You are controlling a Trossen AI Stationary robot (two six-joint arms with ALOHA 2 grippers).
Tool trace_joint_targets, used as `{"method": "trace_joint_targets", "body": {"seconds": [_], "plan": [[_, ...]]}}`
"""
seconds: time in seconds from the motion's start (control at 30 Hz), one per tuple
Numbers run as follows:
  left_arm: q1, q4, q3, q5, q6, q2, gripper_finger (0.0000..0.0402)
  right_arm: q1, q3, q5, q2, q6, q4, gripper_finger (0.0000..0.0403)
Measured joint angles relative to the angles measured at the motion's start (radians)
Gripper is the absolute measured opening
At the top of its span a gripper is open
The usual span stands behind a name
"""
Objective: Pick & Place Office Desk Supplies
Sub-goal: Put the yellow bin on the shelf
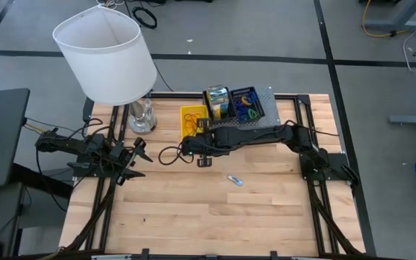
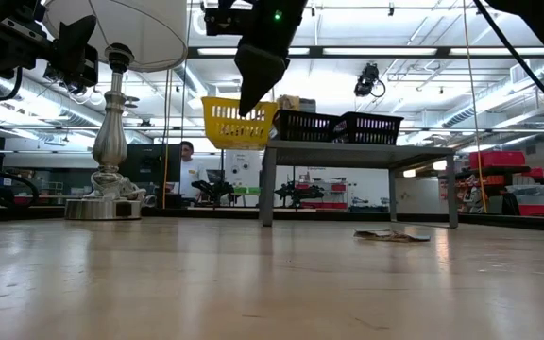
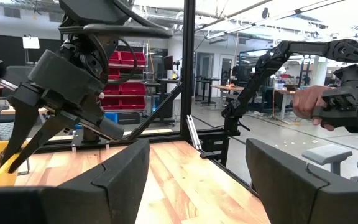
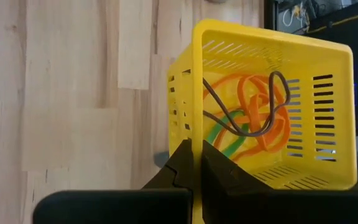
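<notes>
Yellow basket point(image 4: 272, 112) holds orange, green and brown bands point(image 4: 253, 115); the right gripper point(image 4: 192, 163) hangs over its rim, fingers closed. Left gripper point(image 1: 137, 157) waits near the worktop point(image 1: 215, 209) edge, fingers open.

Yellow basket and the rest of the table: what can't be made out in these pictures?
- Yellow basket: its bottom is cut off by the right wrist view's edge and the right gripper, shut on its wall.
- Small item on the table: too small in the high view to identify.
- Black baskets: contents visible from above but not in fine detail, hidden by their walls in the low view.
</notes>
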Motion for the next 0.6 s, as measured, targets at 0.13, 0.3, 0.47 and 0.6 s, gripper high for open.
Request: {"method": "trace_joint_targets", "body": {"seconds": [0.13,0.3,0.47,0.6], "plan": [[0.0,0.0,0.0,0.0,0.0,0.0,0.0268,0.0,0.0,0.016,-0.007,0.018,-0.005,0.0006],[0.0,0.0,0.0,0.0,0.0,0.001,0.0268,0.0,0.0,0.024,-0.012,0.022,-0.008,0.0006],[0.0,0.0,0.0,0.0,0.0,0.001,0.0268,-0.002,0.0,0.028,-0.012,0.039,-0.024,0.0006],[0.0,0.0,0.0,0.0,0.0,0.001,0.0268,-0.003,0.001,0.028,-0.012,0.049,-0.045,0.0006]]}}
